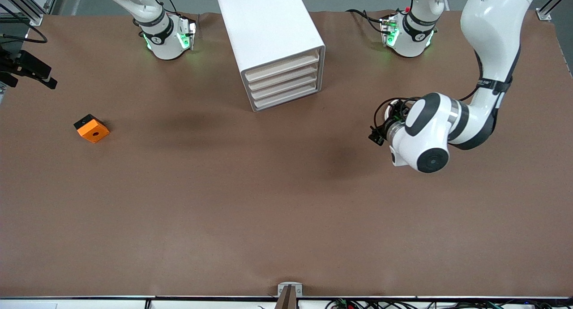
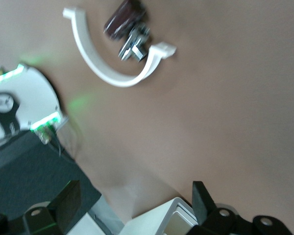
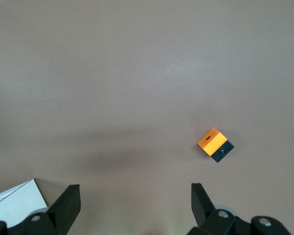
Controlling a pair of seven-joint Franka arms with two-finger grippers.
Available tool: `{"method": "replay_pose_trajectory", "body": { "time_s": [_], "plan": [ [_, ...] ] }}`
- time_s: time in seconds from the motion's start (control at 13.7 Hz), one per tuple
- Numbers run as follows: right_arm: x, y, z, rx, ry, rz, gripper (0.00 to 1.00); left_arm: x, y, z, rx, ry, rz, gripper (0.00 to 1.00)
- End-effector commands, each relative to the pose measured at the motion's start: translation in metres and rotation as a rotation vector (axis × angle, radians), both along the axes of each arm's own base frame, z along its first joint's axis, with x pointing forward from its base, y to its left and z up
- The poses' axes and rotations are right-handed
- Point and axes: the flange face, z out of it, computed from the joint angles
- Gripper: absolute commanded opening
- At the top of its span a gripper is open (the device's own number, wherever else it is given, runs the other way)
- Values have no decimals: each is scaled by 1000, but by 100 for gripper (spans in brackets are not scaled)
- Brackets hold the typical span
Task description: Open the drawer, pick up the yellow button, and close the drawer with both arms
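Observation:
The white cabinet (image 1: 268, 36) stands at the middle of the table near the robots' bases, and its drawers (image 1: 285, 83) are all shut. The button is out of view. My left arm's wrist (image 1: 421, 132) hangs over the table toward the left arm's end, beside the cabinet. The left gripper (image 2: 134, 203) is open and holds nothing; a corner of the cabinet (image 2: 169, 220) shows past its fingers. My right gripper (image 3: 134, 203) is open and empty, high over bare table. Only part of the right arm shows in the front view.
An orange square block (image 1: 91, 128) with a hole and a black side lies toward the right arm's end, also visible as the orange block (image 3: 214, 145). A small dark brown part with a white curved band (image 2: 120, 49) lies near the left arm's base (image 2: 19, 103).

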Motion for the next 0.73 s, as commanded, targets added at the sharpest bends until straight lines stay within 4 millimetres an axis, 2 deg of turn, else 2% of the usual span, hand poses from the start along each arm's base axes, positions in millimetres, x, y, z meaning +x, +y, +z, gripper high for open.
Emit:
{"method": "replay_pose_trajectory", "body": {
  "time_s": [0.0,0.36,0.66],
  "plan": [
    [-6,0,3,4,-2,-16,100,-17,-26,-12,57,130,36,100],
    [-5,0,4,4,-10,-16,100,-51,-74,-16,124,365,86,100],
    [-4,-1,8,3,-13,-17,100,-63,-91,-18,150,464,130,100]
  ]
}}
